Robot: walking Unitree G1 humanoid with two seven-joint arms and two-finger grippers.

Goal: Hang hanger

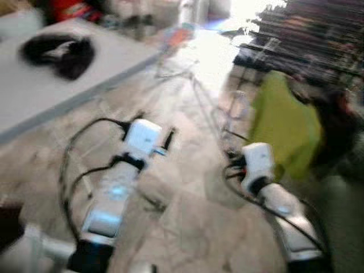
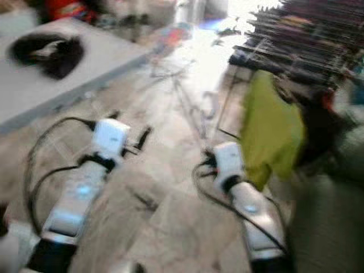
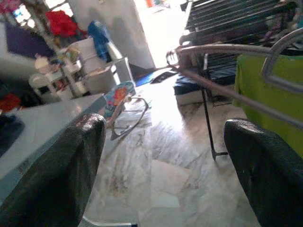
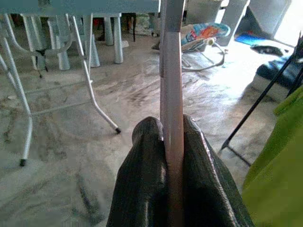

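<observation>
Nearest to me, the right gripper [image 4: 173, 156] is closed tight on the hanger [image 4: 171, 71], a thin pale bar pinched between the two black fingers [image 4: 147, 170] and standing up from them. Beside it, the left gripper [image 3: 163, 156] has its fingers wide apart and holds nothing — only marble floor [image 3: 165, 156] shows between them. From the left wrist the hanger appears again as a grey metal frame crossing above the open fingers, near but not touching them.

A little further, just beside the right arm, a green cloth [image 1: 287, 125] hangs from the drying rack [image 1: 307, 40], whose dark bars lie behind and above it. Well apart on the other side is the grey table [image 1: 51, 91] with a black bundle [image 1: 60, 54] on it.

The head views are blurred, so I think the robot should first be steady. Then the right arm should lift the hook end above a free bar — away from the green cloth, which could catch the frame — and loosen only when the hook sits on the bar.
</observation>
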